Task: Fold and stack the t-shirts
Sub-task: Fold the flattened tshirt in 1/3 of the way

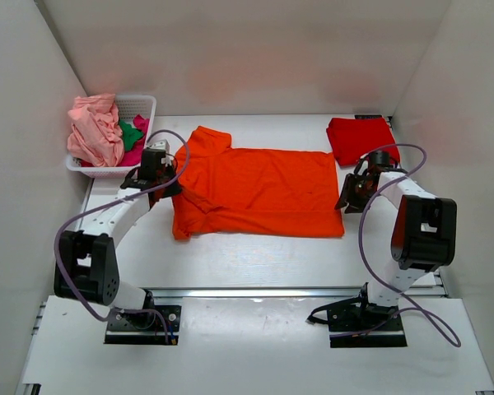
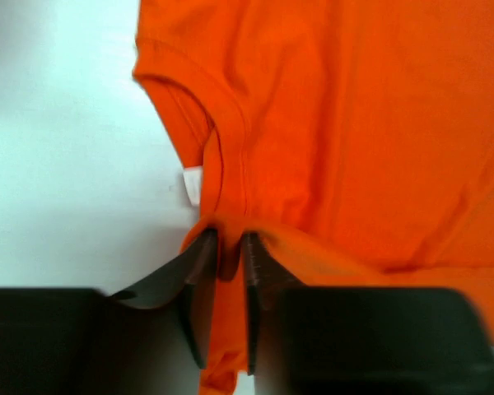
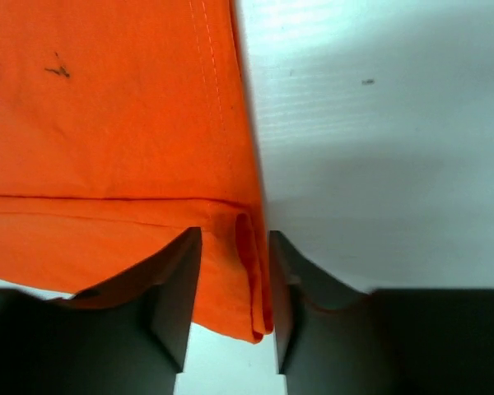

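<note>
Orange t-shirt [image 1: 259, 191] flat; we note left hand [image 2: 230, 240] narrow on its 9 o'clock edge, grip unclear; right hand [image 3: 235, 240] parted astride 3 o'clock hem.

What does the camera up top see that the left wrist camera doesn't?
Only the top view shows the white plastic mesh basket holding crumpled shirts, the folded red t-shirt and the right pincer. Only the left wrist view shows the small white label by the collar and a fold of orange cloth sitting between the fingers of the left pincer. Both show the bright orange cloth t-shirt lying on the white table.
</note>
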`<state>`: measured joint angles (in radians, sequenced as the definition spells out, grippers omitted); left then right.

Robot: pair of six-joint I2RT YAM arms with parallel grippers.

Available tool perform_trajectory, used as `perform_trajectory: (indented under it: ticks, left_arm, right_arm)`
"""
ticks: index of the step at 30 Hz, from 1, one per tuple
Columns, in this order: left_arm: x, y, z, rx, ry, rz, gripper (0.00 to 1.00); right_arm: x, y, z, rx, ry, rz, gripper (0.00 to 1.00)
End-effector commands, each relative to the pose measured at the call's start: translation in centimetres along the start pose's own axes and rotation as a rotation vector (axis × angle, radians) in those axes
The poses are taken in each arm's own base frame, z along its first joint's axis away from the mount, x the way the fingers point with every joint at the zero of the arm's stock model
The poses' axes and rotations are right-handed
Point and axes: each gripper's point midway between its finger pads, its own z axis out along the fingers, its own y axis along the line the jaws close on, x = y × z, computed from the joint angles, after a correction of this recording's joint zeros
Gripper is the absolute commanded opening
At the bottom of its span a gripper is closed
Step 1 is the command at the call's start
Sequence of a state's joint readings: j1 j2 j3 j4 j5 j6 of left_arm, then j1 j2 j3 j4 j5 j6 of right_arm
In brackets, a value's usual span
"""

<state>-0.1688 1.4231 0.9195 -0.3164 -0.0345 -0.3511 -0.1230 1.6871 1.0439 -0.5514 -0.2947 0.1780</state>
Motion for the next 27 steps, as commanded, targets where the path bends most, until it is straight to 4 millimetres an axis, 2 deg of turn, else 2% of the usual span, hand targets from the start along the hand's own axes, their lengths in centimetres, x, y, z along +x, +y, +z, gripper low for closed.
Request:
perform_trajectory:
  ticks: [1, 3, 5, 6, 7, 8, 10, 12, 15, 16, 19, 21, 22, 23, 27]
  left_arm:
    - [-5.2, -0.4, 0.0, -0.002, -0.131, -0.007, 0.32]
    - [-7.6, -0.2, -0.5, -0.007, -0.164, -0.01, 0.43]
    - [-10.8, -0.5, -2.0, -0.005, -0.222, 0.017, 0.54]
    - [-10.6, -0.2, -2.2, -0.019, -0.205, 0.021, 0.55]
    - [-11.4, 0.0, -3.0, -0.025, -0.222, 0.032, 0.57]
    - [-10.5, -0.3, -3.4, -0.022, -0.192, 0.052, 0.58]
    - [-8.1, -0.3, -4.3, -0.006, -0.127, 0.062, 0.57]
    - [-4.4, -0.6, -5.1, 0.012, -0.055, 0.076, 0.53]
    - [2.5, 0.2, -6.6, 0.017, 0.049, 0.071, 0.49]
    - [3.8, 0.0, -6.8, 0.026, 0.077, 0.073, 0.49]
    - [8.5, 1.3, -6.9, -0.004, 0.147, 0.023, 0.45]
    - [9.8, 1.5, -7.0, -0.014, 0.145, -0.018, 0.42]
    - [9.8, 2.1, -6.9, -0.041, 0.124, -0.055, 0.41]
    - [9.2, 1.8, -6.9, -0.031, 0.093, -0.073, 0.41]
    - [9.5, 1.7, -6.0, -0.043, 0.078, -0.137, 0.41]
  right_arm:
    - [-3.3, 0.3, -0.7, 0.007, -0.091, -0.046, 0.37]
    - [-5.3, 0.2, -1.8, 0.033, -0.135, -0.065, 0.5]
    - [-7.1, 0.1, -3.4, 0.066, -0.176, -0.078, 0.59]
    - [-7.7, 0.2, -4.2, 0.07, -0.197, -0.089, 0.63]
    - [-7.9, 0.3, -4.8, 0.07, -0.21, -0.081, 0.65]
    - [-7.9, 0.7, -5.6, 0.062, -0.226, -0.092, 0.69]
    - [-6.8, 0.8, -5.7, 0.051, -0.21, -0.083, 0.69]
    - [-5.2, 1.2, -5.9, 0.039, -0.191, -0.073, 0.68]
    - [-2.1, 1.3, -5.6, 0.009, -0.166, -0.053, 0.67]
    - [-1.7, 1.4, -5.9, 0.002, -0.179, -0.054, 0.67]
    - [0.3, 1.3, -5.4, -0.005, -0.148, -0.039, 0.66]
    - [0.7, 1.8, -5.5, -0.025, -0.155, -0.047, 0.66]
    - [0.7, 2.0, -5.5, -0.033, -0.161, -0.049, 0.66]
    - [1.1, 1.9, -5.3, -0.032, -0.151, -0.045, 0.66]
    - [1.2, 2.2, -5.1, -0.044, -0.146, -0.046, 0.66]
